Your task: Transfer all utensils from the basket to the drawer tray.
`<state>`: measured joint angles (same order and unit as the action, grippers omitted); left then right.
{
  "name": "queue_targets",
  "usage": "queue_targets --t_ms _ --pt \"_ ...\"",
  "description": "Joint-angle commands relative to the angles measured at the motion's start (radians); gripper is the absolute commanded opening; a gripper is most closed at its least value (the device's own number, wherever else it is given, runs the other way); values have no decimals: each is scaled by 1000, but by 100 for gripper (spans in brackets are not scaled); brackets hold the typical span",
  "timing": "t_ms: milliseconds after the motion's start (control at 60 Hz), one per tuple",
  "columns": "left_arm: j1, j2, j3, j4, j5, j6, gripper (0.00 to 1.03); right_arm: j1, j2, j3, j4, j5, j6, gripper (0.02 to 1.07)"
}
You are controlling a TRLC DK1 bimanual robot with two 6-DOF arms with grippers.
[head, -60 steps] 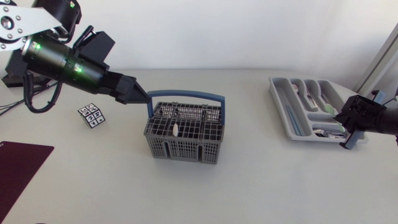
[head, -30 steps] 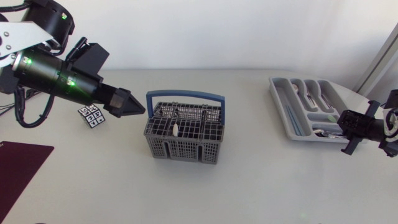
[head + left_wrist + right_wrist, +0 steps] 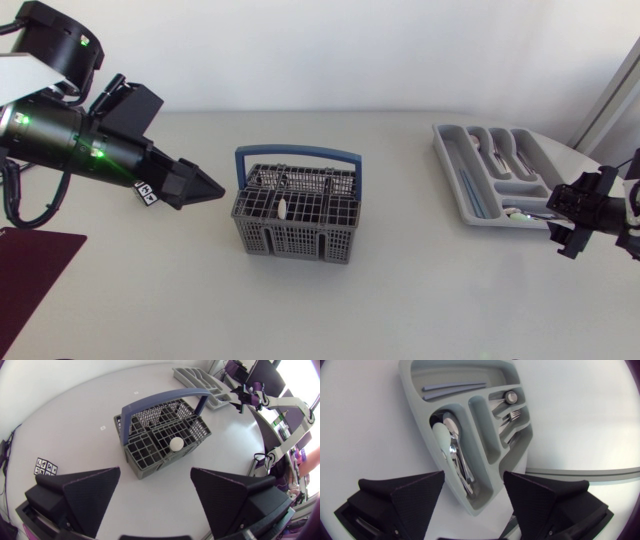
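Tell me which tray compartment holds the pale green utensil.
The long compartment of spoons, nearest the right gripper; the pale green utensil lies in it, unlike the fork compartment.

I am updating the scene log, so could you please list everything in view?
basket: one, grey with blue handle, table's middle.
utensil: one clearly visible, white-tipped, in the basket.
drawer tray: one, grey, table's right side.
cutlery: several, mostly silver, in the drawer tray.
marker cube: one, black and white, left of the basket.
mat: one, dark red, table's left edge.
table: one, white.
left gripper: one, black, open, pointing at the basket.
right gripper: one, black, open, at the tray's near end.
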<state>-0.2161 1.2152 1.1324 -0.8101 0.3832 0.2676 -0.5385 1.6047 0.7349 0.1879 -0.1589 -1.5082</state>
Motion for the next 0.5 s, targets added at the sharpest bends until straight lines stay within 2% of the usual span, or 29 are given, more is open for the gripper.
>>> queue_targets --t_ms 0,133,250,483 --pt "7 -25 -39 3 -4 32 98 29 -127 -20 -87 -2 42 98" --pt "9 -46 -63 3 -6 44 98 117 -290 -20 -274 -5 157 98" --pt "9 -69 -94 3 -6 59 98 261 -424 -15 -455 12 301 98" --pt "12 -89 -171 31 -4 116 98 597 -470 87 -694 85 660 98"
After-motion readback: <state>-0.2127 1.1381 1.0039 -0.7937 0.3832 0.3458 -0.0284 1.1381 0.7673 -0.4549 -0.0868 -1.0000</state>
